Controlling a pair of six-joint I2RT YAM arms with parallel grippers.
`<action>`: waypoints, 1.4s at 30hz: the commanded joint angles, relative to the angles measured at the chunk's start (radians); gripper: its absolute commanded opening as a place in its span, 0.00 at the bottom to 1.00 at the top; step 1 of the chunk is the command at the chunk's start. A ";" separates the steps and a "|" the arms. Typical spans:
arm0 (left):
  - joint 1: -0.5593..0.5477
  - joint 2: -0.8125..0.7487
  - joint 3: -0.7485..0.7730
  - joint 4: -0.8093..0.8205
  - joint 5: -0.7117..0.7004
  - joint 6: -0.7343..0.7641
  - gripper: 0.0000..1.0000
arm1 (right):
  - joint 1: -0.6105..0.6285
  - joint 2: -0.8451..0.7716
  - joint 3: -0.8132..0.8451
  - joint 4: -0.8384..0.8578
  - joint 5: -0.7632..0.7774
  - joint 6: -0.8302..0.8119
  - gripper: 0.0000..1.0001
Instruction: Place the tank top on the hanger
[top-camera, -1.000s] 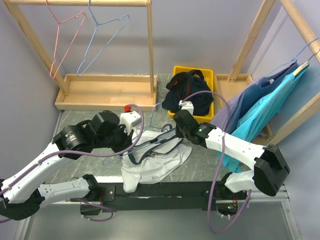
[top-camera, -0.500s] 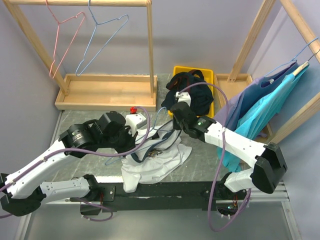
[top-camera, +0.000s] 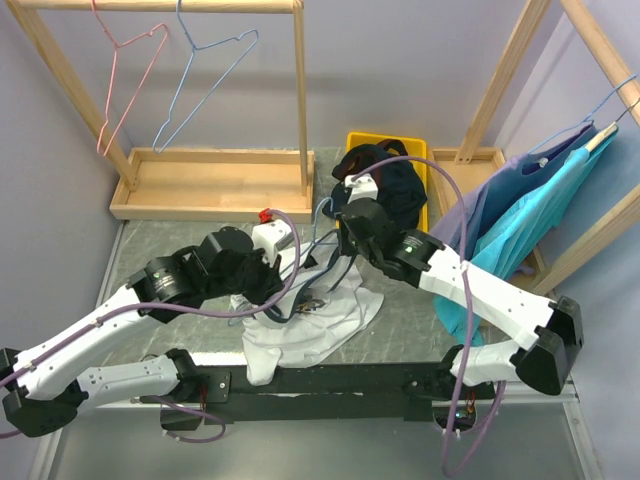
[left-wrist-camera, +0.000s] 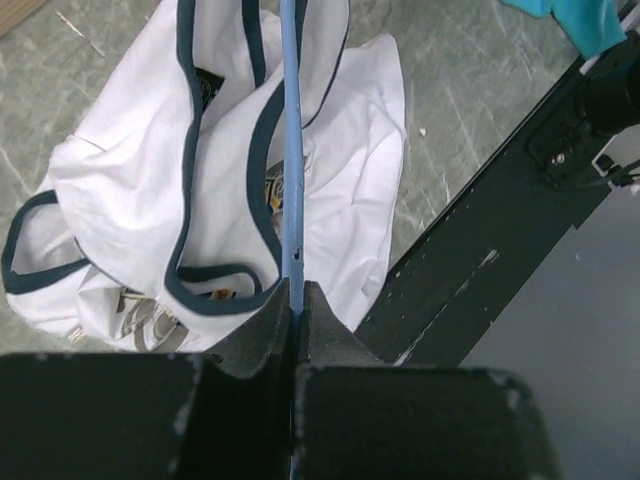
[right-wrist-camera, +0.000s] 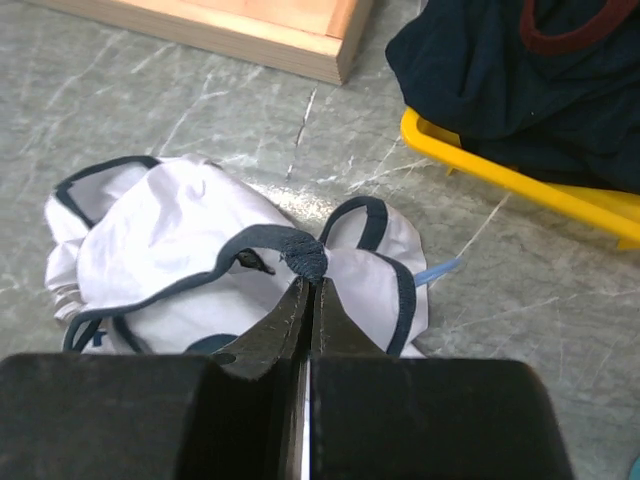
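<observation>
White tank top (top-camera: 318, 318) lay bunched on the surface (top-camera: 160, 245).
Left hand (left-wrist-camera: 297, 300) pinched the hanger (left-wrist-camera: 291, 170); right hand (right-wrist-camera: 309, 296) apparently pinched its navy trim.

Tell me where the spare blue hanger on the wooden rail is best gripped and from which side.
Grip the spare blue hanger on its long straight bottom wire, coming from the front: it hangs free below the rail, and the pink hanger crowds its left.

Two white-shelled arms with black joint housings, lilac cables looping alongside, black wedge-shaped foam-padded fingers (left-wrist-camera: 270, 330).
</observation>
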 joint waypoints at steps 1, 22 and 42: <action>-0.006 -0.021 -0.048 0.228 -0.012 -0.051 0.01 | 0.015 -0.100 0.021 -0.014 0.004 -0.005 0.00; -0.031 0.045 -0.495 1.007 -0.061 -0.177 0.01 | 0.033 -0.274 -0.162 0.082 0.013 -0.005 0.40; -0.045 0.088 -0.470 0.980 -0.029 -0.148 0.01 | 0.099 -0.102 -0.099 0.303 0.078 -0.189 0.48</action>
